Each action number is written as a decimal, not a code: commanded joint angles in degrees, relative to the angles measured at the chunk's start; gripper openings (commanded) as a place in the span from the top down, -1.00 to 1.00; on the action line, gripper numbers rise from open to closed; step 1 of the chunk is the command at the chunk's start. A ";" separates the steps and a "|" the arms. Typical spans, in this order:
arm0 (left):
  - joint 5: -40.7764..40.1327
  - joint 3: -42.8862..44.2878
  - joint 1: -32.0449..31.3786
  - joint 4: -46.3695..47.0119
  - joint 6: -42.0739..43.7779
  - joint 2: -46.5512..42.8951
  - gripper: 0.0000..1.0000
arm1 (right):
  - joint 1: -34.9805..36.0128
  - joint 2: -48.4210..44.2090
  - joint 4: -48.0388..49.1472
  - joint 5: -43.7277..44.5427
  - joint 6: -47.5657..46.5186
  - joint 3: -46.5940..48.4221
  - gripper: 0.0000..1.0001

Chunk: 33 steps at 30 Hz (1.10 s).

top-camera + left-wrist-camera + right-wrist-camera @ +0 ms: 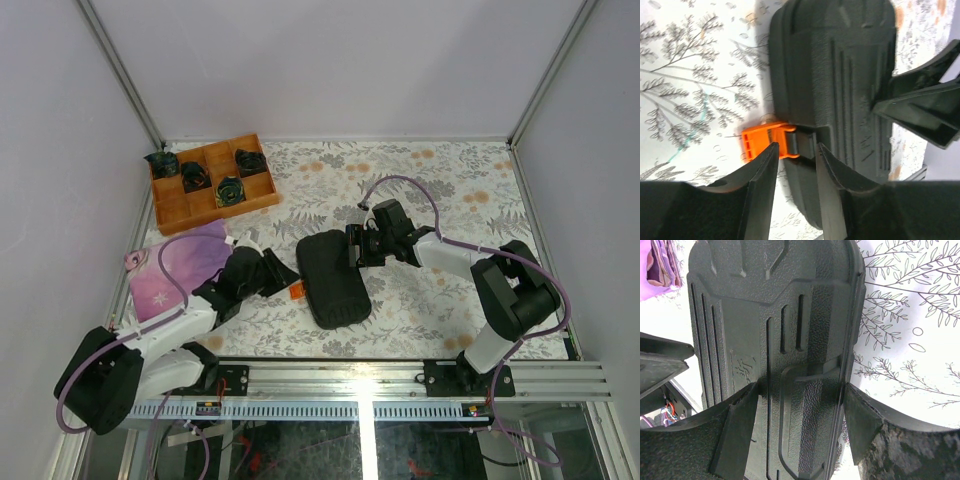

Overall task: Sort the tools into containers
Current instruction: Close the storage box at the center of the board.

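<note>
Mid-table | pebbled black rounded case (333, 280) | left gripper (797, 146) open just short of ribbed orange tab (760, 142) | right gripper (801, 386) spread open

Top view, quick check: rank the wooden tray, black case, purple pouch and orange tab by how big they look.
1. wooden tray, the largest.
2 and 3. black case and purple pouch: they look about alike, and the left arm hides part of the pouch, so I won't rank them.
4. orange tab, by far the smallest.
</note>
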 commanded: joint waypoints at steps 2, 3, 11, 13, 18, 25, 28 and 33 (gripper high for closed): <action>-2.30 -2.94 -0.14 0.56 -0.53 0.94 0.22 | 0.69 4.10 -9.18 5.67 -3.94 -3.04 0.17; -2.33 -3.04 -0.17 0.64 -0.45 1.34 0.17 | 0.69 4.08 -9.18 5.65 -3.94 -3.02 0.17; -0.76 -3.65 -0.20 5.23 -0.67 7.57 0.09 | 0.69 3.90 -9.22 5.65 -4.04 -3.15 0.17; -0.41 -4.20 -0.16 6.78 -1.07 9.03 0.09 | 0.69 3.90 -9.27 5.65 -4.02 -3.15 0.17; 1.59 -6.10 -0.06 11.99 -2.12 11.82 0.13 | 0.69 4.11 -9.26 5.57 -4.02 -3.02 0.17; 6.68 -12.48 0.79 25.68 -5.61 12.67 0.27 | 0.69 4.26 -9.31 5.52 -4.11 -2.75 0.17; 8.05 -15.71 1.25 32.66 -7.22 12.11 0.34 | 0.70 4.30 -9.35 5.41 -4.16 -2.69 0.17; 9.49 -18.07 1.44 39.86 -8.08 11.14 0.38 | 0.69 4.23 -9.59 5.42 -4.20 -2.57 0.18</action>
